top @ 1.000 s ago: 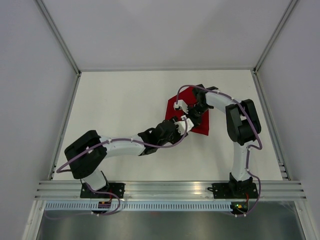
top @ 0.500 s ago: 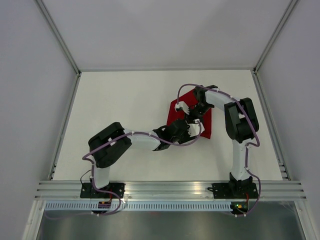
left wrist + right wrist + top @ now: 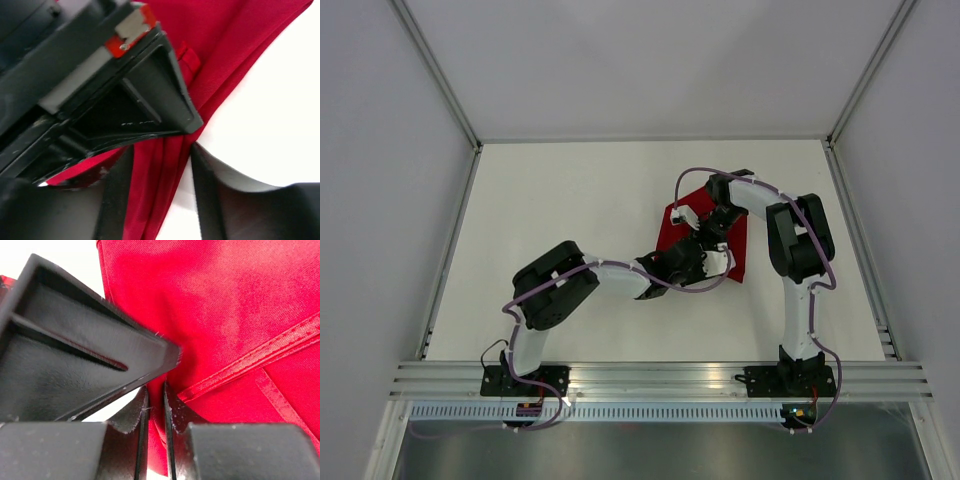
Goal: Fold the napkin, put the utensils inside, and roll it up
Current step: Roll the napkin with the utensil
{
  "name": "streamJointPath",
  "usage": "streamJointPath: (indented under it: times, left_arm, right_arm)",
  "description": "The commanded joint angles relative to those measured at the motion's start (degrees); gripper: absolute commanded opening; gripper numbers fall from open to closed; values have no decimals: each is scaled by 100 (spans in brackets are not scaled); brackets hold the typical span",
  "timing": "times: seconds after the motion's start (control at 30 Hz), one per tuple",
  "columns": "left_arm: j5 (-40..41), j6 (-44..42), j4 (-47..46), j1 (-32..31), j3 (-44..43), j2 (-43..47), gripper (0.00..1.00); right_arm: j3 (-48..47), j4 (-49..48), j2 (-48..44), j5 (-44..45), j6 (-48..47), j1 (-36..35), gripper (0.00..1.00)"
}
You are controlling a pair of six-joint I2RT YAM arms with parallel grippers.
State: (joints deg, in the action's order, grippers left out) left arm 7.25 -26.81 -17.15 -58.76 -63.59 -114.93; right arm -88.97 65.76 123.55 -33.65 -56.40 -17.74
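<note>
Since a second ago the left arm [image 3: 560, 290] has been swinging its elbow in toward the centre. Its end effector [image 3: 160, 155] has been sliding rightward along the near side of the napkin [image 3: 668, 232], which is now looking about as wide as it was earlier. The napkin is lying on the table [image 3: 570, 200] right of centre, directly beneath both end effectors. Its long axis is running roughly from the near side to the far side. The left end effector is standing part open, astride a folded edge of several red layers. A sliver of table is showing between the cloth and one finger, so it is probably not clamping anything. That folded edge is running away from it, up and to the right in its wrist view. Just beyond, the right end effector [image 3: 155, 390] is crowding in so closely that each wrist camera is filling with the other's black finger. Its jaws are standing almost together with a thin strip of red cloth in the slit, so it seems to be pinching the napkin near a stitched hem. No knife is showing in any view. The coming fold is depending on the right arm, which has the cloth in its grip, while the left is sitting at the near edge with room to close.
</note>
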Motion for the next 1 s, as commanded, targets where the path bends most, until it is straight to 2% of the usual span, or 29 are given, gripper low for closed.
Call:
streamJointPath:
  times: [0.0,0.03,0.33,0.4,0.5,0.63,0.73,0.97]
  left_arm:
    - [-302,-220,203,-13,-180,-231,47]
    - [-337,-202,212,-12,-171,-249,34]
    - [-846,-35,896,66,-443,-372,3]
    - [-987,26,1081,110,-575,-372,2]
    - [-1339,149,1406,215,-724,-363,2]
    - [-1795,342,1679,365,-926,-398,2]
    - [-2034,457,1995,462,-1023,-407,2]
    - [-2614,791,2558,708,-1383,-565,2]
  right_arm:
    - [178,-230,548,755,-187,25,8]
    - [169,-221,548,755,-187,33,8]
    - [204,-239,522,746,-126,33,9]
    - [248,-291,451,737,-99,33,9]
    - [301,-283,285,597,-47,51,16]
    - [275,-248,-32,298,59,165,36]
    - [196,-186,-304,44,173,332,46]
    - [29,-185,-718,-362,525,850,53]
